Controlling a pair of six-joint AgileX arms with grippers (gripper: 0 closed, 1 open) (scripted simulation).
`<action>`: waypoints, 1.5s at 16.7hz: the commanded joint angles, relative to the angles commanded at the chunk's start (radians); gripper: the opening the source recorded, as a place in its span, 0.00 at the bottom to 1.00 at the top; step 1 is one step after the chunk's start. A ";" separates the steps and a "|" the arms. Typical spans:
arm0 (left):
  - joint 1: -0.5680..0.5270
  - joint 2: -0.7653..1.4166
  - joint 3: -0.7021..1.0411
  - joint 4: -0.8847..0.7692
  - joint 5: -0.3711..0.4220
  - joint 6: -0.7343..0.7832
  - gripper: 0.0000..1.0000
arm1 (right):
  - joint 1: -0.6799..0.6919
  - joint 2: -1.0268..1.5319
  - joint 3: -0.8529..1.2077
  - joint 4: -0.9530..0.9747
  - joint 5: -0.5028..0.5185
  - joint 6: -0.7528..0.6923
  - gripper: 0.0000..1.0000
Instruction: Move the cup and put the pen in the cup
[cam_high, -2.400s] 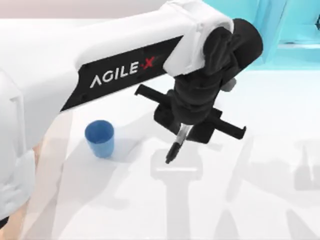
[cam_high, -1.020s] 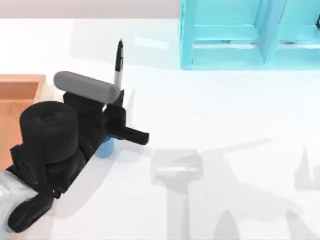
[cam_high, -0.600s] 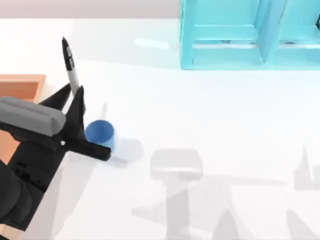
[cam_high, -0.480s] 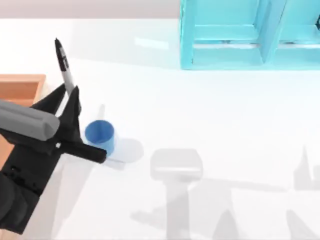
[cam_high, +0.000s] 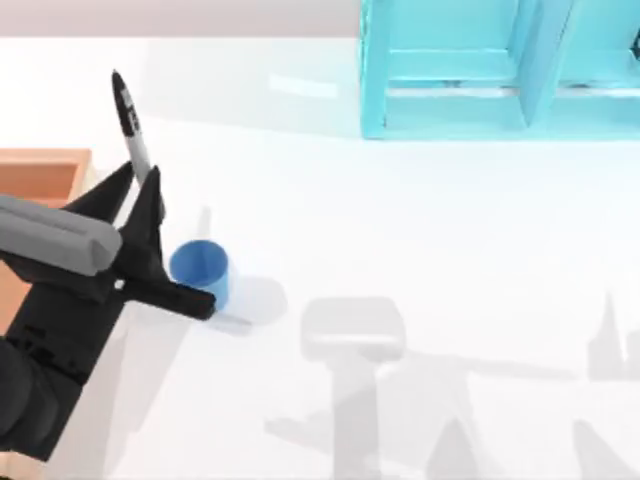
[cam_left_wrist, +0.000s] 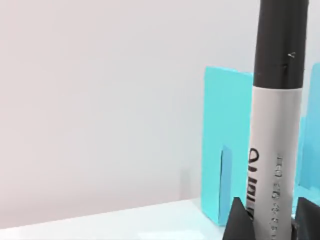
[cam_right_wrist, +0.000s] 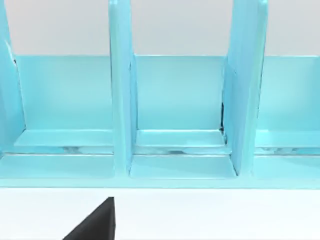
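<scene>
The blue cup (cam_high: 199, 270) stands upright on the white table at the left, its rim open. Just left of it and higher up, my left gripper (cam_high: 140, 192) is shut on the pen (cam_high: 128, 118). The pen's black end sticks out past the fingertips toward the table's far side. In the left wrist view the pen (cam_left_wrist: 275, 125) rises with black cap and grey-white printed barrel between the two dark fingertips (cam_left_wrist: 239, 220). The pen is outside the cup. A black part of my right gripper (cam_right_wrist: 95, 225) faces the turquoise shelf unit.
A large turquoise shelf unit (cam_high: 500, 70) with upright dividers stands at the back right. An orange wooden tray (cam_high: 45, 170) lies at the left edge, partly under my left arm. Open white table stretches right of the cup.
My left arm has swung from the table's middle to the left with the pen in its grip. Over the last half second it barely shifted. The cup stayed put.
</scene>
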 joint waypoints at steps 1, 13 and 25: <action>0.006 0.035 0.011 0.022 0.002 -0.001 0.00 | 0.000 0.000 0.000 0.000 0.000 0.000 1.00; 0.044 0.284 0.106 0.171 0.042 -0.007 0.08 | 0.000 0.000 0.000 0.000 0.000 0.000 1.00; 0.044 0.284 0.106 0.171 0.042 -0.007 0.98 | 0.000 0.000 0.000 0.000 0.000 0.000 1.00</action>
